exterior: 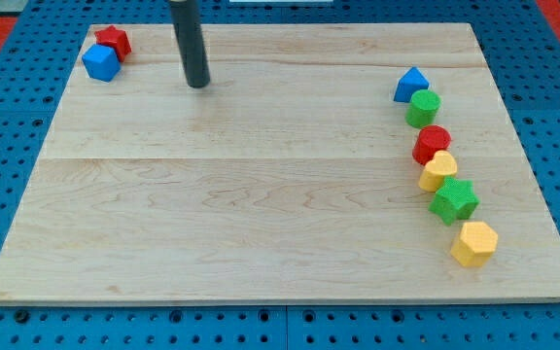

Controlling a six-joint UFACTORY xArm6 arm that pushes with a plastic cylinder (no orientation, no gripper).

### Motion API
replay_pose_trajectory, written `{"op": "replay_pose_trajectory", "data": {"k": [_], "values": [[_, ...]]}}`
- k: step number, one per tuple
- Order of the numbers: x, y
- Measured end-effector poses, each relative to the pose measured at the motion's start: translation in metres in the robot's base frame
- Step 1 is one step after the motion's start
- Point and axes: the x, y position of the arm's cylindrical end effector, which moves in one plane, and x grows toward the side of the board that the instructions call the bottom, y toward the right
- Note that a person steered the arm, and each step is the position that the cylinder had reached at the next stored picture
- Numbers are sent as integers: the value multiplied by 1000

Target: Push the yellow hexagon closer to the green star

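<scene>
The yellow hexagon (474, 243) lies near the view's bottom right of the wooden board (261, 194). The green star (453, 200) sits just above and left of it, nearly touching. My tip (198, 84) is at the view's upper left-centre, far from both blocks and touching none.
A line of blocks runs up the right side: a yellow heart (438, 170) against the star, a red round block (432, 144), a green round block (423, 108), a blue triangular block (410, 85). A red star (113, 41) and blue cube (100, 63) sit at top left.
</scene>
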Motion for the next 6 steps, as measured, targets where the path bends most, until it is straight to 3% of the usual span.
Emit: {"op": "replay_pose_trajectory", "data": {"k": [5, 6], "values": [[266, 208], [291, 240]]}}
